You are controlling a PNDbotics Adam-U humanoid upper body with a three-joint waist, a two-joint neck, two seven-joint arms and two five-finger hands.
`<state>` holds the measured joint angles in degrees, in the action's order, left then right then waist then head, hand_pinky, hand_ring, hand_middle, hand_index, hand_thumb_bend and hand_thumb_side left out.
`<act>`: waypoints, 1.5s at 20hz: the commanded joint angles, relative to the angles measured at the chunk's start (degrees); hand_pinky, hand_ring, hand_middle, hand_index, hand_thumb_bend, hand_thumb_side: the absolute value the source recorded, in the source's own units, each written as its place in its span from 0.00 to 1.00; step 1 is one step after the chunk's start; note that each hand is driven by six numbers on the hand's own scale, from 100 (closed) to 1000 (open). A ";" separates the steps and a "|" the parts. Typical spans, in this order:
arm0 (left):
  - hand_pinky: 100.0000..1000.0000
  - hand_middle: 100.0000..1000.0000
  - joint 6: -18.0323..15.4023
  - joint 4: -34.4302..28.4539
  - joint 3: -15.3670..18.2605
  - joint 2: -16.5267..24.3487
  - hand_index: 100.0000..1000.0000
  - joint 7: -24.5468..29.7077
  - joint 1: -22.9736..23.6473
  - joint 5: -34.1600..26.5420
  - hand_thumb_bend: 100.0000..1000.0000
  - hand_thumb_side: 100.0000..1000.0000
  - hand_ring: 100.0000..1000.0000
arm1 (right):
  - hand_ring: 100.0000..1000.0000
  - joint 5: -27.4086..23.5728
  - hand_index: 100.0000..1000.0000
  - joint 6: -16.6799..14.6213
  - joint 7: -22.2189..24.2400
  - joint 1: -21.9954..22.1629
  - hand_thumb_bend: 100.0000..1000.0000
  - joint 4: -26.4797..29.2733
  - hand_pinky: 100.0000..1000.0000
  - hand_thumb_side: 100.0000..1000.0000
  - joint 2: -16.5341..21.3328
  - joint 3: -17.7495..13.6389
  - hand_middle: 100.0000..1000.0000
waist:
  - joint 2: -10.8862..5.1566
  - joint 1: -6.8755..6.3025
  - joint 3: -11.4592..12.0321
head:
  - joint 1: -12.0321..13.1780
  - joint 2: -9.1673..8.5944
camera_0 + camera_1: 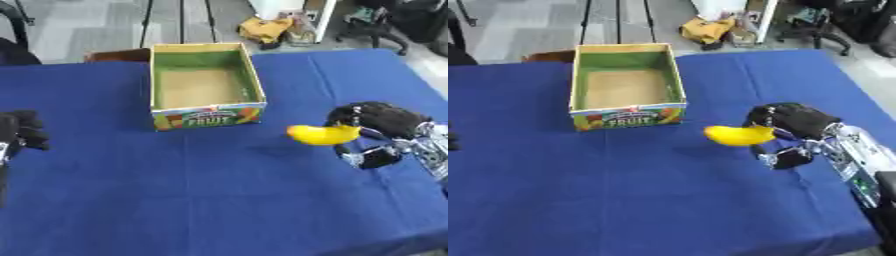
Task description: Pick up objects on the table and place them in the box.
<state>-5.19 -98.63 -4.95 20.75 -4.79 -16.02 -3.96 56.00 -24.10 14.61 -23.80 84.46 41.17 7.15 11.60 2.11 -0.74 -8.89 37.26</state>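
A yellow banana is held above the blue cloth at the right, its free end pointing left toward the box. My right hand is shut on its right end, fingers curled over it and the thumb below. The open cardboard fruit box stands at the back centre, green inside with a bare brown floor and nothing in it. At the left edge hovers my left hand, fingers open, holding nothing.
The blue cloth-covered table fills the view, bare in front of the box. A brown flap lies behind the box's left corner. Beyond the far edge are floor, a yellow bundle and chair legs.
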 commanded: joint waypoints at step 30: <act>0.49 0.53 0.39 -1.54 -1.89 1.69 0.69 2.33 -2.66 -0.17 0.50 0.80 0.51 | 0.81 10.95 0.56 -2.62 -5.50 -28.58 0.00 -26.33 0.78 0.41 0.75 -0.14 0.79 | 0.04 1.76 11.41 | -3.51 -2.06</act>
<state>-4.73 -98.96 -6.86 21.26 -2.75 -17.85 -3.99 66.18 -26.90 9.46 -51.00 58.66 40.83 8.06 12.44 4.07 11.04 -12.03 35.94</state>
